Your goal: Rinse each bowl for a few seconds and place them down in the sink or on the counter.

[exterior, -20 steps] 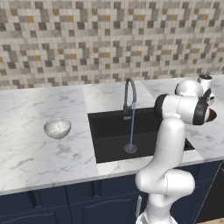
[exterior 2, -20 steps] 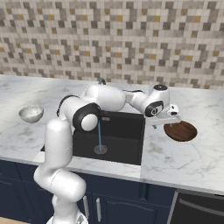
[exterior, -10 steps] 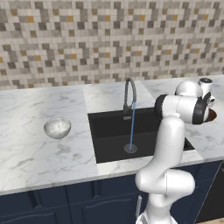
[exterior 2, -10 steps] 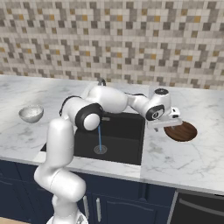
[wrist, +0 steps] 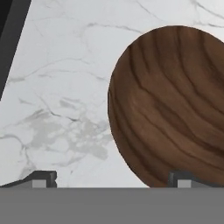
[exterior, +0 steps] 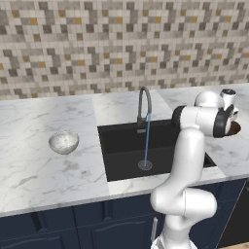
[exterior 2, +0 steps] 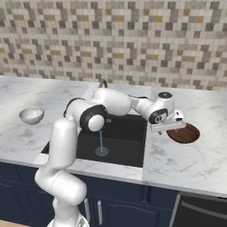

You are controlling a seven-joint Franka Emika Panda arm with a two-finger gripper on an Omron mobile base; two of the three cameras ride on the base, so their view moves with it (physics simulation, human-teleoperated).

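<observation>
The dark brown wooden bowl (exterior 2: 184, 134) (wrist: 175, 105) lies on the white marble counter (exterior 2: 190, 164) just right of the black sink (exterior 2: 126, 133). My gripper (exterior 2: 168, 128) (wrist: 111, 179) hangs open right above the bowl's left rim. In the hand view one fingertip (wrist: 181, 177) is over the wood and the other (wrist: 41, 178) over bare marble, with nothing held. The pale speckled bowl (exterior: 63, 141) (exterior 2: 32, 115) stands upright on the counter left of the sink (exterior: 121, 151). A thin stream of water (exterior: 147, 141) runs from the gooseneck faucet (exterior: 144, 102) toward the drain.
The mosaic wall (exterior: 97, 48) rises behind the counter (exterior: 39, 170). My own arm stretches across the sink from left to right in the right base view. A dark sink edge (wrist: 11, 39) shows at the upper left of the hand view.
The hand has sunk slightly toward the brown bowl. Its jaws stayed open. Both bowls lie where they were and the water keeps running.
</observation>
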